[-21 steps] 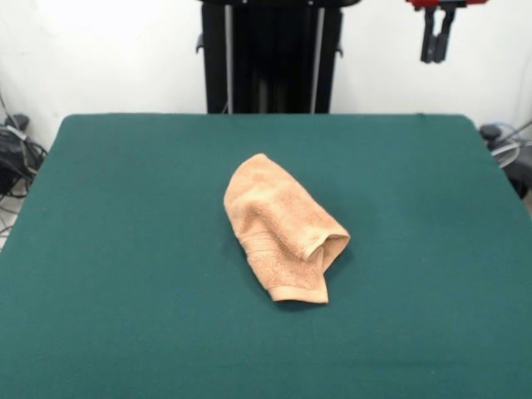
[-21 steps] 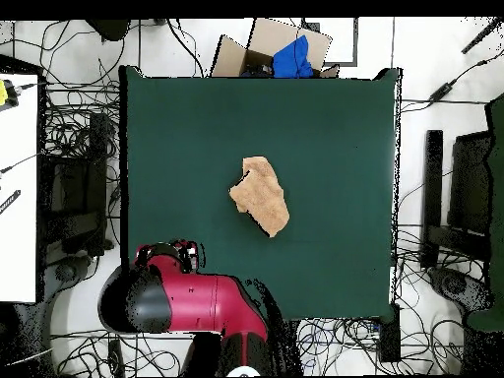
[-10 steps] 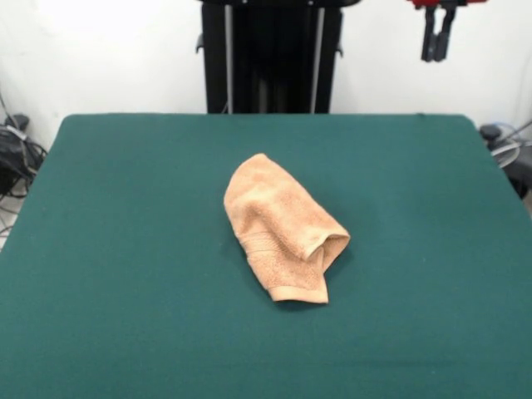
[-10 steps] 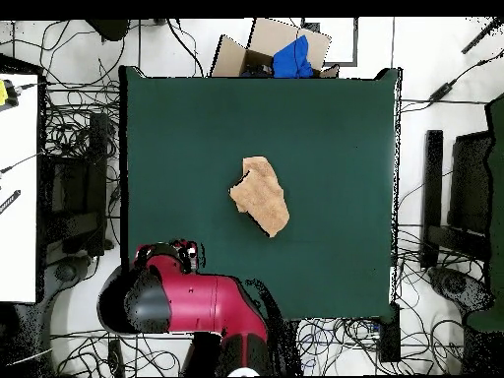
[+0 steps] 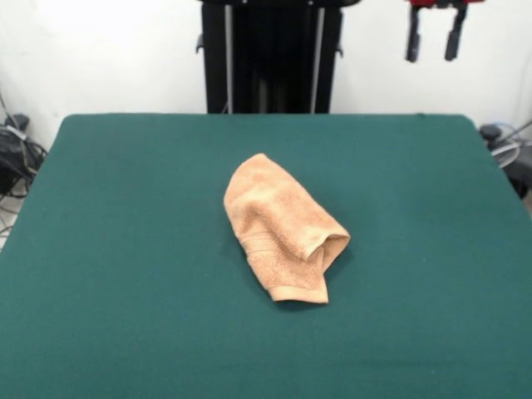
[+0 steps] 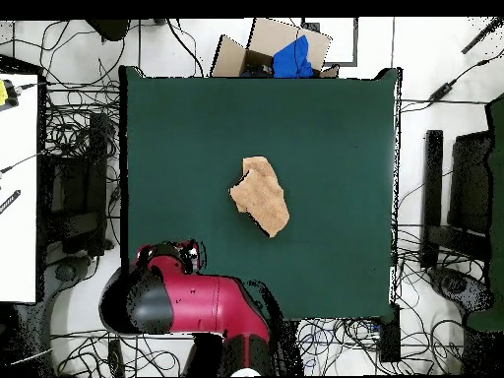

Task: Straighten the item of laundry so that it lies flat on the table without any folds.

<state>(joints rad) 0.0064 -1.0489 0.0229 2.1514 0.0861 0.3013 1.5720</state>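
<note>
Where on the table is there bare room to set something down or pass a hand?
The towel sits folded near the middle of the table; bare green felt rings it out to every edge. The gripper hangs open above the far edge, clear of the cloth. Crowding is only off-table: cables and a cardboard box.

One camera sits low at one side of the large rectangular dark green felt-topped table [image 5: 125,249], looking across and slightly down it toward a white wall; the table fills most of that picture. The other hangs high above and looks straight down, taking in the whole table [image 6: 325,148] and the cable-strewn floor [image 6: 74,157] round it. Both views share the tabletop, turned half round between them.
</note>
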